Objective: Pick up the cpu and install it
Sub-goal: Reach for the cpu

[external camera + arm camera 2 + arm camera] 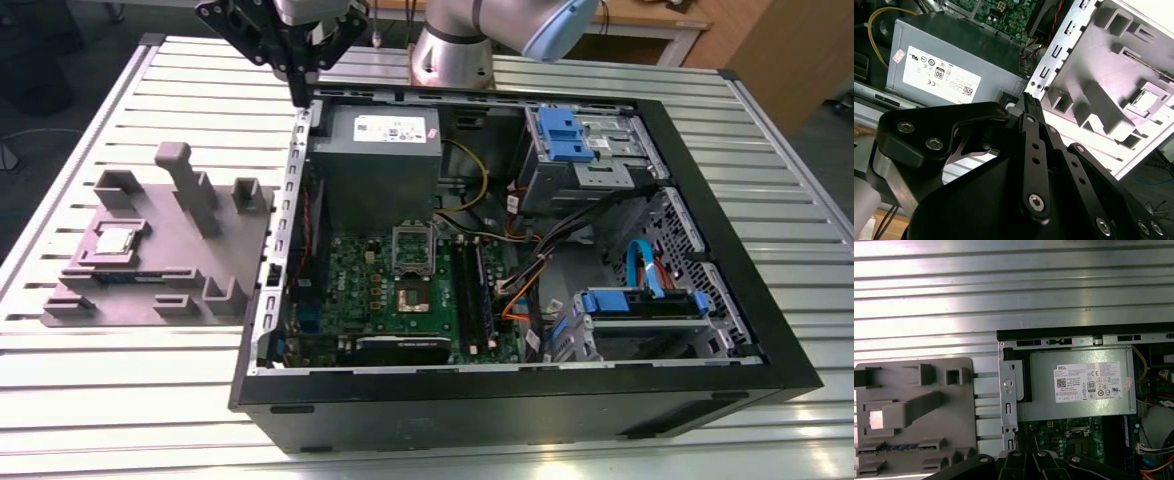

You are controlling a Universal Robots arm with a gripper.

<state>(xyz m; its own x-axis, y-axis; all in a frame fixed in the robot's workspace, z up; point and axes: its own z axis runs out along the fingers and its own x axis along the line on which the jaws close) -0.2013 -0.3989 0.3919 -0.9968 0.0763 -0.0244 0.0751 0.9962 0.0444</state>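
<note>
the table (134, 420) is shiny ribbed metal. the grey tray (243, 240) looks like dull smooth plastic. the cpu (115, 240) has a shiny metal top. the hand (1029, 99) is dull black.

We are seeing the computer case (534, 410) resting on the table (134, 400), the tray (247, 250) just beside it on the exterior view's left, holding the cpu (114, 240); inside the case, the power box (378, 155) is sitting behind the motherboard (350, 275).

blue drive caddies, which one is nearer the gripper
The blue caddy level with the power supply; the other blue caddy sits at the case's opposite end from the gripper.
</note>
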